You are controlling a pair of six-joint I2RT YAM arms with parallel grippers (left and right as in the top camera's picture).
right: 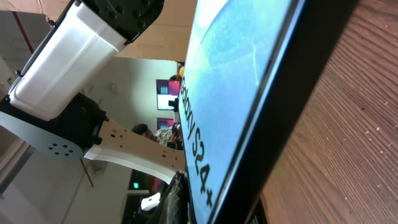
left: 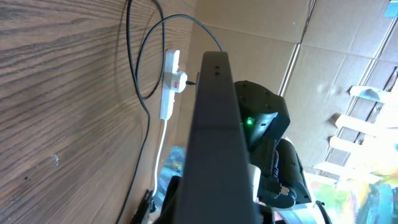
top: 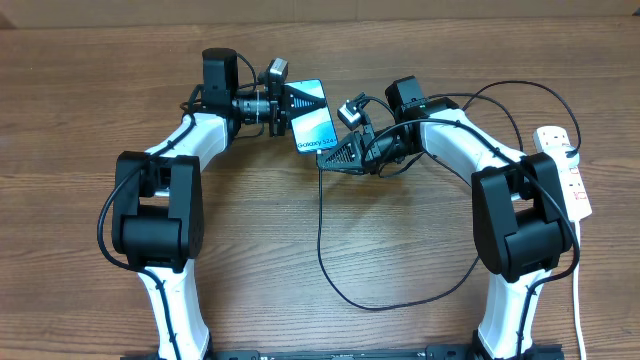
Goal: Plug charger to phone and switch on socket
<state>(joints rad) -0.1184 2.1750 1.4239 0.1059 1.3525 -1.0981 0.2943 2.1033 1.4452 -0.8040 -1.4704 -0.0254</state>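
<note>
The phone (top: pixel 312 122) is lifted off the table with its light blue screen tilted up. My left gripper (top: pixel 290 105) is shut on its upper end. In the left wrist view its dark back (left: pixel 214 143) fills the centre. In the right wrist view its screen (right: pixel 242 74) shows dark text. My right gripper (top: pixel 330 156) sits at the phone's lower end, shut on the end of the charger. The plug tip is hidden. The charger's thin black cable (top: pixel 320 230) hangs from there and loops over the table. The white socket (top: pixel 568 175) lies at the far right, also in the left wrist view (left: pixel 171 84).
The charger's cable loops across the wooden table (top: pixel 420 250) towards the front and back up to the right arm (top: pixel 520 215). A white cord (top: pixel 580 290) runs from the socket to the front edge. Cardboard panels (left: pixel 323 74) stand behind the table.
</note>
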